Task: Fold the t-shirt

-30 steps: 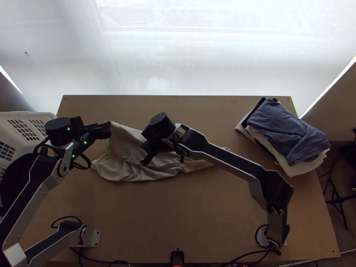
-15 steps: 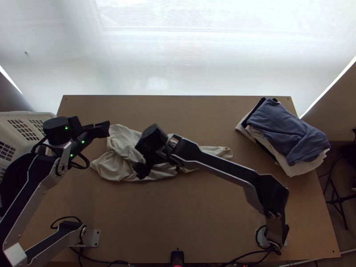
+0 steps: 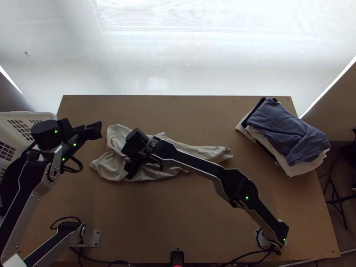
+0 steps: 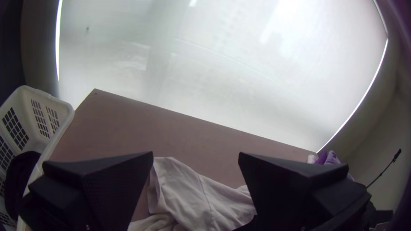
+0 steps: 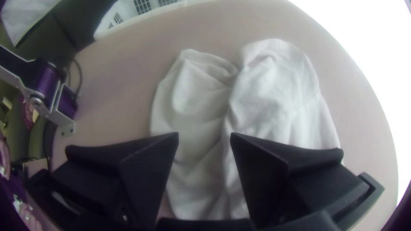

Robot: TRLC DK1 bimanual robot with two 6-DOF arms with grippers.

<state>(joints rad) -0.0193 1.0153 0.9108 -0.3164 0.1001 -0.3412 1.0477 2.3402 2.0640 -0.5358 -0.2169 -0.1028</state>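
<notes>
**Cream T-shirt (image 3: 202, 152) lies bunched on the bench (image 3: 200, 218), both tools open and empty**

The T-shirt is left of the middle of the bench in the top view, crumpled into a long, uneven heap. Its left part is the broader one, full of folds and creases; a narrower strip runs off to the right.

The right tool (image 3: 129, 171) is above that broader part, its arm stretched across the middle of the bench. In the right wrist view its two fingers stand wide apart, with a deep crease in the cloth visible between them and nothing in their hold.

The left tool (image 3: 99, 130) is just beside the shirt's upper left edge in the top view. Its fingers, too, are well spread and have hold of nothing; how high it sits above the bench I cannot tell.

At the bench's far right is a pile of clothes, a blue garment (image 3: 285, 129) on top and white cloth (image 3: 307, 168) beneath. A white basket (image 3: 26, 115) stands by the left end, with something dark (image 4: 25, 171) inside.
</notes>
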